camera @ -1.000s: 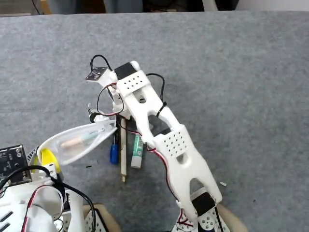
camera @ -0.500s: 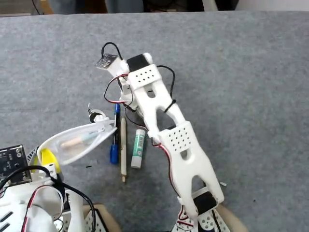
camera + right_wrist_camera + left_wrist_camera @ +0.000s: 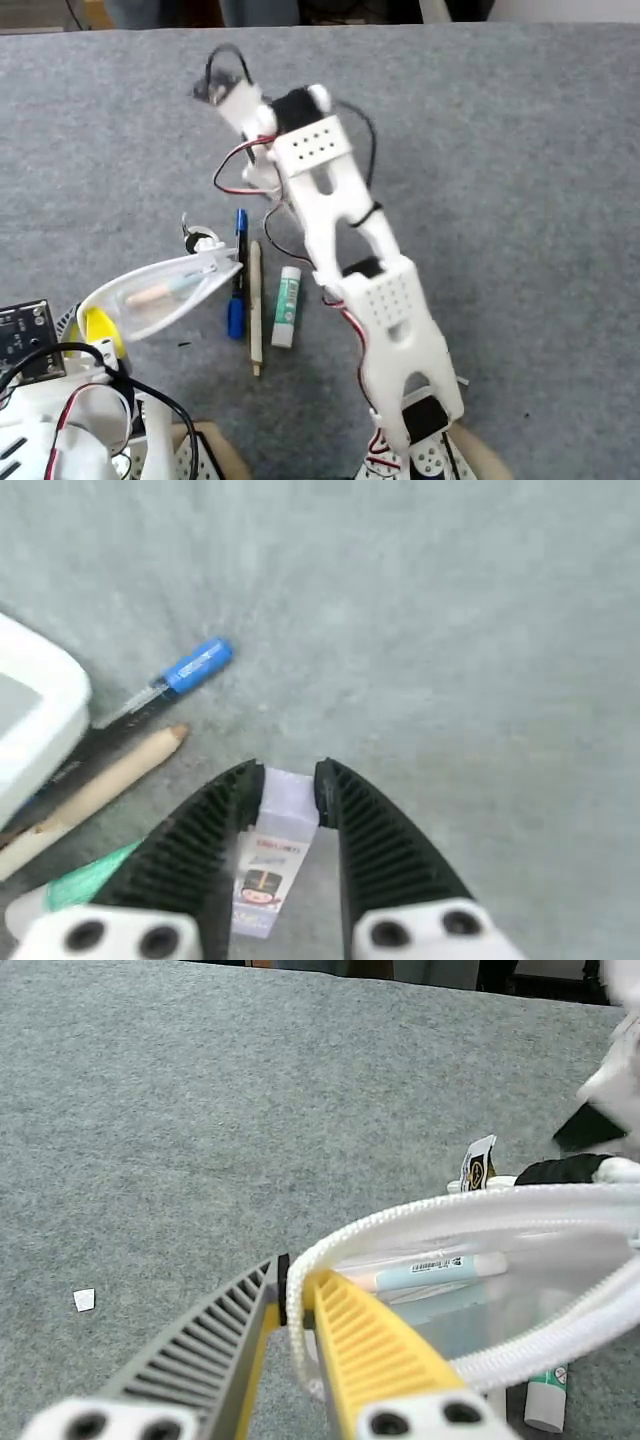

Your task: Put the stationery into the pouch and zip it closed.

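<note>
No word or number can be made out. The small white rectangular eraser (image 3: 268,865) carries a label with red lettering and a tiny figure, too blurred to read. The pale blue and white tube (image 3: 430,1270) inside the clear plastic zip pouch (image 3: 560,1208) bears a line of fine dark print, too small to read. A small white tag (image 3: 478,1163) beside the pouch shows a dark and gold emblem.
</note>
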Robot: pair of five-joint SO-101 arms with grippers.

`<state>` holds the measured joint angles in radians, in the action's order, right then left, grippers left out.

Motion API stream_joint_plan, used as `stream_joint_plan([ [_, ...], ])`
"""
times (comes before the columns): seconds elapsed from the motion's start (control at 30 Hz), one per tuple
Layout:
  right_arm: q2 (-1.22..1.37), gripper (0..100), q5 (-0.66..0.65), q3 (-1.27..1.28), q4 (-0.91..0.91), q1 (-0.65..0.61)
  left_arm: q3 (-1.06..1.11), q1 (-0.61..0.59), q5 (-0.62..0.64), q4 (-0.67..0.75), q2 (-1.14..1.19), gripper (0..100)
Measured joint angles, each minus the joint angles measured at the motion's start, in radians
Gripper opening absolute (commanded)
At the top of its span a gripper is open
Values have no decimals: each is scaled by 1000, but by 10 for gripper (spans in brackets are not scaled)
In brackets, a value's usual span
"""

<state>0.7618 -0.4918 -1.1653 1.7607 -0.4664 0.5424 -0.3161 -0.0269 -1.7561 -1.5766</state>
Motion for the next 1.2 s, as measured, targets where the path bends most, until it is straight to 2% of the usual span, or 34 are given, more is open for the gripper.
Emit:
stream_joint_plan([
  [0.33, -483, 12, 29, -9, 3, -35, 0, 0, 0, 0, 0, 28],
  [0.43, -600, 12, 58, -9, 3, -130, 0, 0, 0, 0, 0, 28],
  [0.6, -733, 13, 64, -9, 3, -391, 0, 0, 0, 0, 0, 28],
  [0.73, -772, 13, 64, -11, 3, -569, 0, 0, 0, 0, 0, 28],
  [0.93, -761, 13, 60, 0, 3, -703, 0, 0, 0, 0, 0, 28],
  [1.2, -710, 13, 46, 25, 3, -741, 0, 0, 0, 0, 0, 28],
])
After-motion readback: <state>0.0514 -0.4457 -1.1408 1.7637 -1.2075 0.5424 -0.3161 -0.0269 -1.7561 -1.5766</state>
